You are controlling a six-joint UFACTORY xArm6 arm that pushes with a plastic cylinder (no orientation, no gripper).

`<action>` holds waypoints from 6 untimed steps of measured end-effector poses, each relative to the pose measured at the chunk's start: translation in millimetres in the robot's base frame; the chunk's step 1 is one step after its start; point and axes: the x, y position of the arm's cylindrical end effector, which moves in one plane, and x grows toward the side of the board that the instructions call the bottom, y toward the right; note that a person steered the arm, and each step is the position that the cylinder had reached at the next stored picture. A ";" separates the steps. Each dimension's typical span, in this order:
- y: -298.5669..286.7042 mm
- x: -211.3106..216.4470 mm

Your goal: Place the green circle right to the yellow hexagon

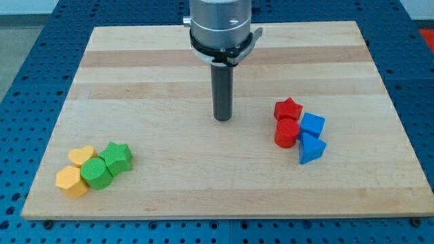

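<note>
Camera view: my tip carries no jaws, touching nothing. Green circle sits well toward the view's lower left of it, touching yellow hexagon; round, no discernible long axis.

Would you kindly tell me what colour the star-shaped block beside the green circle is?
Green; the star shows clearly in the camera view, touching the green circle.

The worktop is pale, smooth wood with visible grain bands. The green circle and yellow hexagon look like matt plastic; the rod above my tip is dark and dull.
</note>
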 end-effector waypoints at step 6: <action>-288.5 -31.0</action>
